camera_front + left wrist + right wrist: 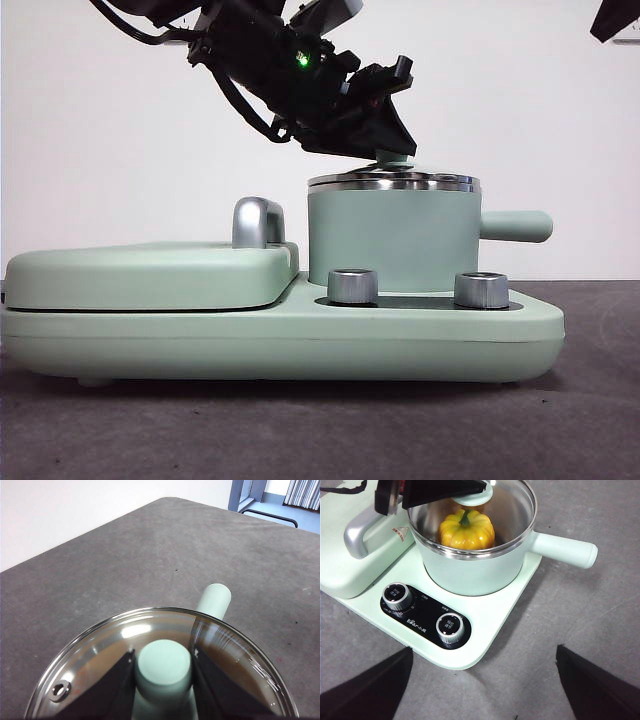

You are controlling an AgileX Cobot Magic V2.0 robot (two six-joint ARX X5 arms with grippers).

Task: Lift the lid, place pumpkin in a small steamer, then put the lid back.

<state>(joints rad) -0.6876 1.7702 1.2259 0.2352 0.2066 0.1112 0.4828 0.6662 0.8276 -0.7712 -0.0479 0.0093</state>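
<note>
The left claw (162, 672) is closed on the mint knob (164, 662) of the lid (393, 182), one jaw tight against each side. The lid sits on the steamer (392, 240), its steel rim apparently resting on the pot's rim in the front view; a slight tilt cannot be ruled out. The pumpkin (466, 529) is inside the steamer, upright, stem up, seen through the glass in the right wrist view. The right claw (485, 680) waits back from the cooker, above the surface (580, 610), jaws spread wide and empty.

The task looks all but finished; only the release seems left. The risks lie there. If the jaws open while the arm is pulling sideways, the lid could skid off the rim and hang on one edge. If the lid is not fully seated, letting go would drop it with a clatter and perhaps knock the pot on its base (280, 335). A jaw catching the knob on the way up could also lift the lid again.
</note>
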